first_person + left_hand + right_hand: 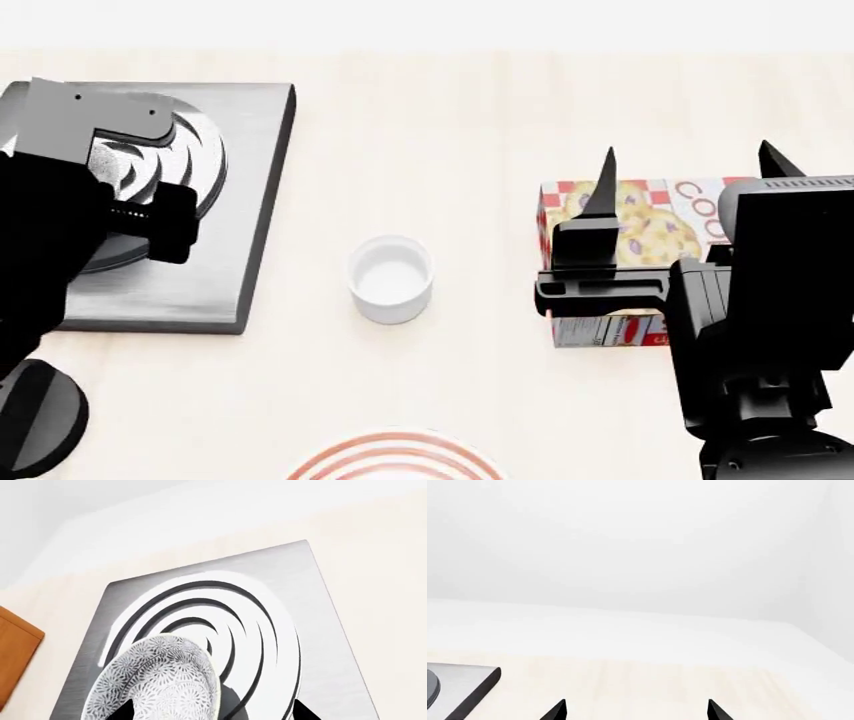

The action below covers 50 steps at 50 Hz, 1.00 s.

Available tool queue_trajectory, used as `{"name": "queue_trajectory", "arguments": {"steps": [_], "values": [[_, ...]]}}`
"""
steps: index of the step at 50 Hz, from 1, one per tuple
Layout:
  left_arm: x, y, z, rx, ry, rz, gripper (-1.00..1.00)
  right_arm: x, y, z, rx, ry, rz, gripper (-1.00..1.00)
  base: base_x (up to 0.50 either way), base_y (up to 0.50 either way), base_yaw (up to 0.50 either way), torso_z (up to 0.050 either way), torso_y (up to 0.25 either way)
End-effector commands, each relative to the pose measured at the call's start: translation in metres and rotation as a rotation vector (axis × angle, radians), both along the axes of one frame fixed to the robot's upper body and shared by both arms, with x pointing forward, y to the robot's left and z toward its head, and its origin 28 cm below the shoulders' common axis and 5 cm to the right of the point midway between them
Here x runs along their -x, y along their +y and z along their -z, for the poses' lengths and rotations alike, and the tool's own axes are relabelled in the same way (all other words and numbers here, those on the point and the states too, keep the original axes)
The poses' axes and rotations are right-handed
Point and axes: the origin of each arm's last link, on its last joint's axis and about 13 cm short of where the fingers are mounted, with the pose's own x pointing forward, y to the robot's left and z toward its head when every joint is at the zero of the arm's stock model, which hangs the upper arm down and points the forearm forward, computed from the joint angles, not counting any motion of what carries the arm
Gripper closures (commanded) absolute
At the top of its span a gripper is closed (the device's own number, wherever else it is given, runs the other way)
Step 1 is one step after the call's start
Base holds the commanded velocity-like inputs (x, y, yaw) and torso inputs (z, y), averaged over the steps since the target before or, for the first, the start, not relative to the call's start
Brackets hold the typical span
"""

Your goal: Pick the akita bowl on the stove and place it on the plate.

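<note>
The akita bowl, speckled black and white, sits on the stove, a dark grey slab with concentric rings. My left gripper is open around it. One fingertip shows against the bowl's outer wall and the other stands well off to its side. In the head view my left arm hides most of the bowl on the stove. The red-ringed plate peeks in at the table's near edge. My right gripper hovers open above a cookie box, holding nothing.
A plain white cup stands mid-table between stove and plate. The cookie box lies on the right under my right arm. A round black knob sits near the stove's front corner. A brown wooden panel shows beside the stove.
</note>
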Motion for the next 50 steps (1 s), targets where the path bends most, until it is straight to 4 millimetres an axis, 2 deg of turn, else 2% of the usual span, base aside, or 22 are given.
{"name": "queue_trajectory", "arguments": {"steps": [1, 25, 50], "values": [[0.001, 0.003, 0.005, -0.026, 0.015, -0.018, -1.0, 0.0, 0.0, 0.0, 0.0, 0.0, 0.0, -1.0, 0.0, 0.0, 0.0, 0.0, 0.0], [0.004, 0.009, 0.016, -0.066, 0.053, -0.04, -1.0, 0.0, 0.0, 0.0, 0.0, 0.0, 0.0, -1.0, 0.0, 0.0, 0.0, 0.0, 0.0], [0.005, 0.015, 0.017, -0.093, 0.054, -0.064, -1.0, 0.0, 0.0, 0.0, 0.0, 0.0, 0.0, -1.0, 0.0, 0.0, 0.0, 0.0, 0.0]]}}
